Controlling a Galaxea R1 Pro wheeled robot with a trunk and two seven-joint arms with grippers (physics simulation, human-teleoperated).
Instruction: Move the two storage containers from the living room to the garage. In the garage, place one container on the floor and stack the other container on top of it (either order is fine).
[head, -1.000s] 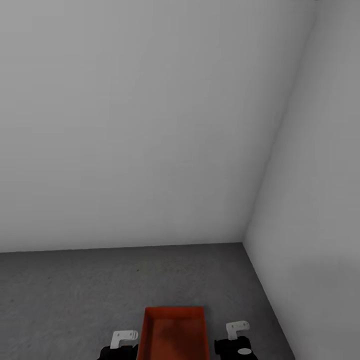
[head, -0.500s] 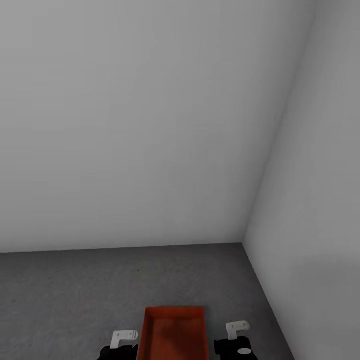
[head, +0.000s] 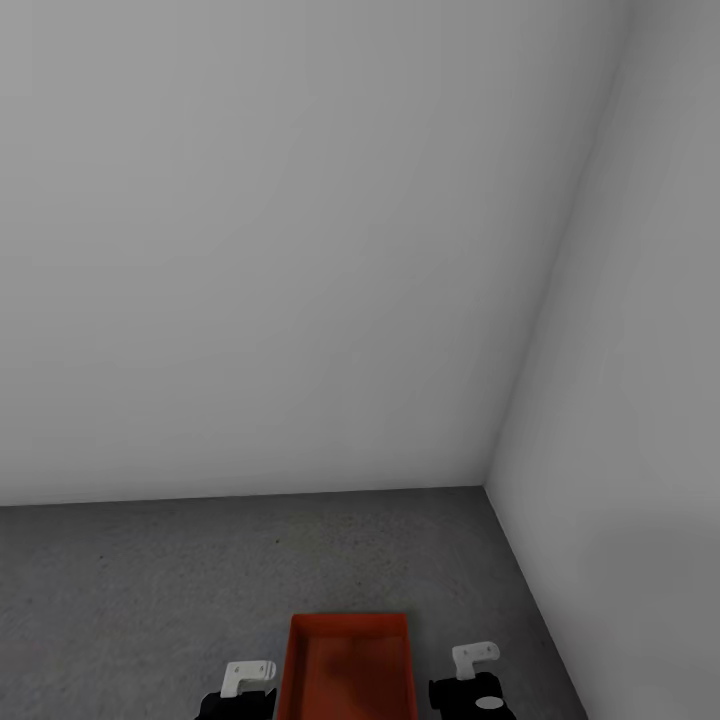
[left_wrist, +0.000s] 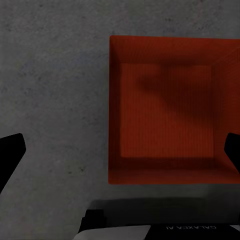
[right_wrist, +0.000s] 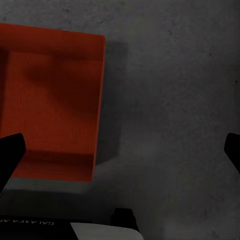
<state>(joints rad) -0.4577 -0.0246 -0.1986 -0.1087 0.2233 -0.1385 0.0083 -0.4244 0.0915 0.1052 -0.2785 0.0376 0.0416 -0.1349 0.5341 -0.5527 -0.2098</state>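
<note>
A bare corner of the garage: two pale grey walls (head: 300, 250) meet above a dark grey speckled floor (head: 130, 590). One orange-red open-top bin (head: 348, 665) sits on that floor, low in the head view and close to the robot, with its opening facing up and its inside bare.

The left gripper (head: 240, 690) and right gripper (head: 478, 675) show as black bodies with white brackets on either side of the bin, neither touching it.

From the left wrist, the bin (left_wrist: 167, 112) lies below, looking straight down into it. Two dark fingertips (left_wrist: 10, 152) stand far apart at opposite edges of the picture, spread wide with nothing between them. The bin lies toward one fingertip, and bare floor (left_wrist: 50, 90) lies toward the other.

From the right wrist, the bin (right_wrist: 50, 105) lies below and off to one side. Here too the fingertips (right_wrist: 10, 152) are spread wide and hold nothing. The bin's near corner is by one fingertip, and open floor (right_wrist: 175, 100) stretches to the other. A soft shadow falls across the bin's ribbed bottom.
</note>
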